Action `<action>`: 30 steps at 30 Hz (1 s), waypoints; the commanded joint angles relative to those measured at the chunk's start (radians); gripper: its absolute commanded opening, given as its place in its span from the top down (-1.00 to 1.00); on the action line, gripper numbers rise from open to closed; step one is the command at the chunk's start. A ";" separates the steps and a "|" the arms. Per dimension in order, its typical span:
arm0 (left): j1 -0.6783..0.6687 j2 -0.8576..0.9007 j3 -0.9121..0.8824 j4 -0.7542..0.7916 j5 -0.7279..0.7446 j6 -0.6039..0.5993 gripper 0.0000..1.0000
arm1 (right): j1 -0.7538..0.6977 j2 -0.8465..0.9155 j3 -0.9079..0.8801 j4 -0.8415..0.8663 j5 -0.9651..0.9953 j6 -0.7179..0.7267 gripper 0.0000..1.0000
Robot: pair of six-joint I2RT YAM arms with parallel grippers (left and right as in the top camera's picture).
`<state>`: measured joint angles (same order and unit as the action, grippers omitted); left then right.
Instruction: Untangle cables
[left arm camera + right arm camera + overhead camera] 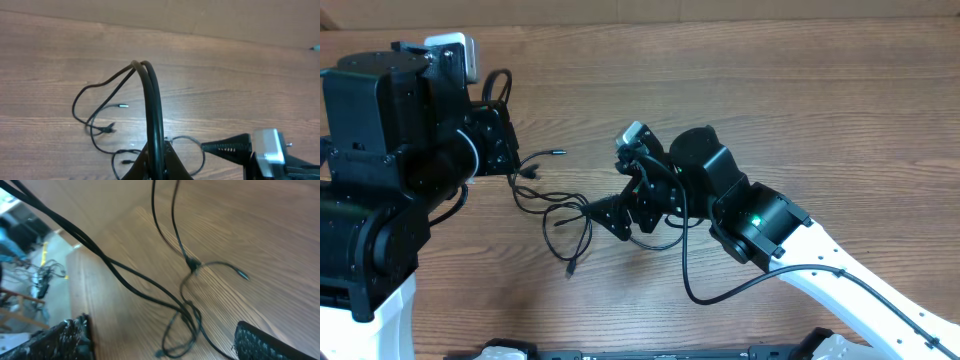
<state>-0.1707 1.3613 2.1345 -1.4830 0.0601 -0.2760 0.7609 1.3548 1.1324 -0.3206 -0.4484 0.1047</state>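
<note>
On table [770, 90], cables [192, 266] lie between my arms. Left pincer [156, 165] seems clamped on a lifted strand. Right pincer [165, 337] is wide open, empty, over them. Pinch one strand only, draw right slowly.

Black cables [191, 265] on a brown wood-grain table [800, 70]; right arm [860, 290] black and white, green light [756, 220].

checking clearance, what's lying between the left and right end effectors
The tangled cables, looped on the table between the left end effector and the right end effector; nothing else. The overhead view shows it.
</note>
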 commanded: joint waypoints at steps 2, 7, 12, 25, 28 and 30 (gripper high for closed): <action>-0.007 0.016 0.025 -0.010 0.021 0.027 0.90 | 0.004 -0.011 0.026 0.052 -0.142 -0.005 -0.95; -0.007 0.033 0.026 -0.005 0.111 0.026 0.89 | 0.004 -0.008 0.026 0.058 -0.152 -0.006 -0.95; -0.007 0.037 0.026 0.002 0.159 0.026 0.90 | 0.004 0.026 0.026 0.009 -0.130 -0.058 -0.94; -0.007 0.037 0.026 0.002 0.225 0.026 0.91 | 0.004 0.173 0.026 0.089 -0.130 -0.114 -0.71; -0.007 0.037 0.026 0.003 0.229 0.026 0.91 | 0.004 0.177 0.026 0.104 -0.130 -0.114 -0.71; -0.007 0.037 0.026 0.007 0.229 0.026 0.91 | 0.004 0.177 0.026 0.108 -0.130 -0.114 -0.71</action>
<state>-0.1707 1.3994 2.1357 -1.4887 0.2623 -0.2760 0.7609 1.5291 1.1324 -0.2230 -0.5762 0.0032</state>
